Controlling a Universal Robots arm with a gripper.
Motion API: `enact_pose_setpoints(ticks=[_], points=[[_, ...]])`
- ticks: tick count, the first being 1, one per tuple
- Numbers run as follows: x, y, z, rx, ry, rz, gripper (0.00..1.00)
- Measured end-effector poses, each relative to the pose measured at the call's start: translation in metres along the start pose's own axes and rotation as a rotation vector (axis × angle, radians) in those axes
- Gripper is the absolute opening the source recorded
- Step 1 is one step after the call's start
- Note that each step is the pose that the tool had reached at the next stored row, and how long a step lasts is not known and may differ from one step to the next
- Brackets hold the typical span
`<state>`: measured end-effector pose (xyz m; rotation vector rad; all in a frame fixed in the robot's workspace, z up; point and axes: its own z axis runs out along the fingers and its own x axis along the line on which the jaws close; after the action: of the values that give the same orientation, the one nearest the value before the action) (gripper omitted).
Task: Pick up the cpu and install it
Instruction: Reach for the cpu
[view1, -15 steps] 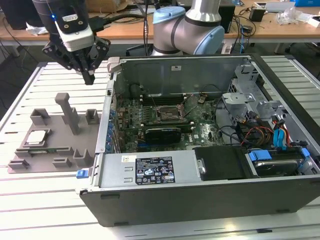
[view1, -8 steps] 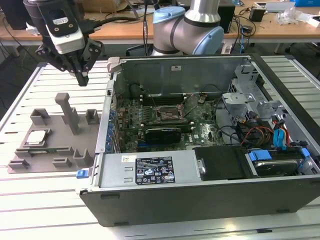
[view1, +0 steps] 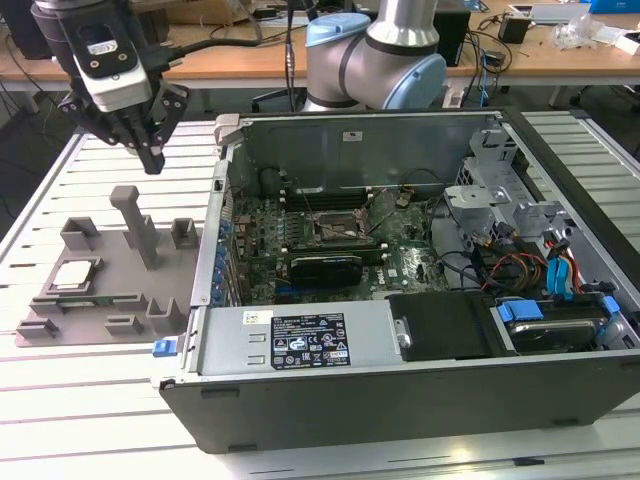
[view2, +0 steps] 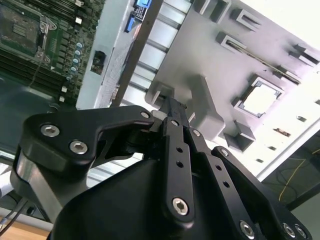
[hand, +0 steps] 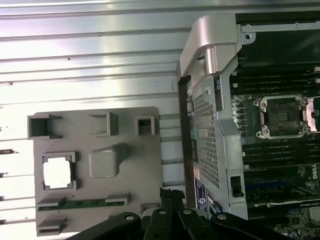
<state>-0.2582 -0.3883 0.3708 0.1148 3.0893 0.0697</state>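
On the grey tray (view1: 125, 272), the cpu (view1: 75, 275) lies apart from the gripper (view1: 152, 160)

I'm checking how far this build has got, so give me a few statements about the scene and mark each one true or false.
1. The cpu lies in a recess of the grey tray. True.
2. The gripper is holding the cpu. False: it is up in the air near the tray, shut on nothing.
3. The computer case is open, with its motherboard in sight. True.
4. The cpu is already seated in the socket. False: it lies in the tray, outside the case.
5. The tray is on the exterior view's right of the case. False: it is on the exterior view's left.
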Motion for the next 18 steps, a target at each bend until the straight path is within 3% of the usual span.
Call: enact_pose_setpoints(ticks=[7, 18], points=[[0.0130, 0.0024, 0.0058, 0.0000, -0.0005, 0.000, 0.11], [0.0482, 0.0023, 0.0185, -0.0002, -0.0023, 0.000, 0.11]])
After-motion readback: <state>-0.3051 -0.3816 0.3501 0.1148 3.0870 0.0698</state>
